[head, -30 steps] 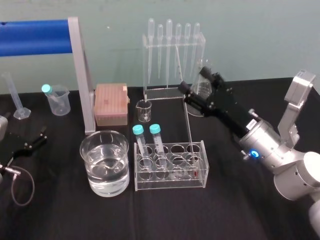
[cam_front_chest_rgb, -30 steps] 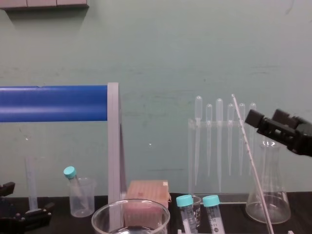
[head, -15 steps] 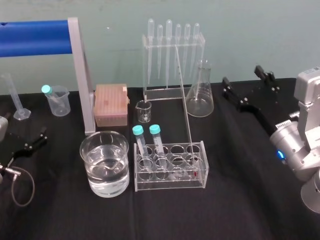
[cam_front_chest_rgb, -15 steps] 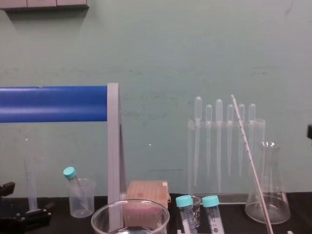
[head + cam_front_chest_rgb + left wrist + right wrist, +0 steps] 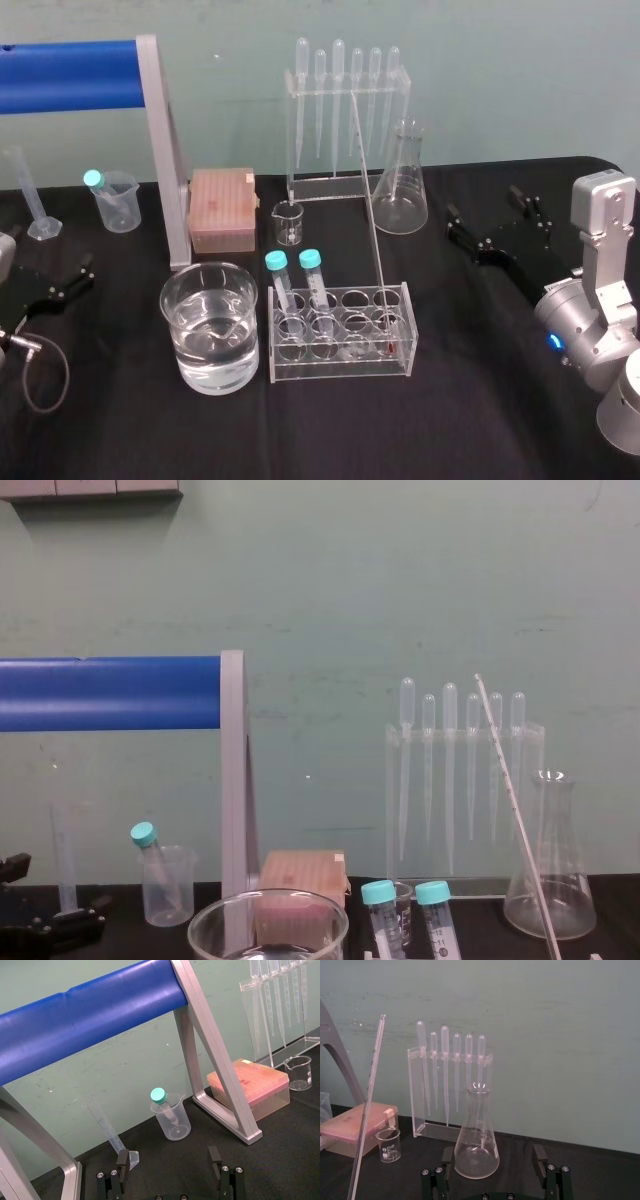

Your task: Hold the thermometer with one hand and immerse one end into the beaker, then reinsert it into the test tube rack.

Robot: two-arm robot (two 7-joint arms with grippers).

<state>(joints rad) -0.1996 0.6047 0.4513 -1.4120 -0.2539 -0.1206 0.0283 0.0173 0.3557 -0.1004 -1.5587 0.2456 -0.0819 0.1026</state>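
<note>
At far left, low on the black tabletop point(image 5: 130, 430): left gripper point(image 5: 72, 280), idle, fingers spread wide with nothing between them. Next over, toward the front: beaker point(image 5: 210, 272), upright, partly filled with clear liquid, just beside the left wall of the test tube rack point(image 5: 340, 368). In the rack's left wells: two teal-capped tubes point(image 5: 277, 262). In a well at the rack's right end: thermometer point(image 5: 372, 225), red tip down near the rack floor, long stem leaning back and leftward, top end in front of the pipette stand point(image 5: 345, 75), touched by neither gripper. Behind and right of the rack: conical flask point(image 5: 402, 190). At right, down at the tabletop and well apart from the rack: right gripper point(image 5: 497, 222), fingers released and wide, holding nothing.
</note>
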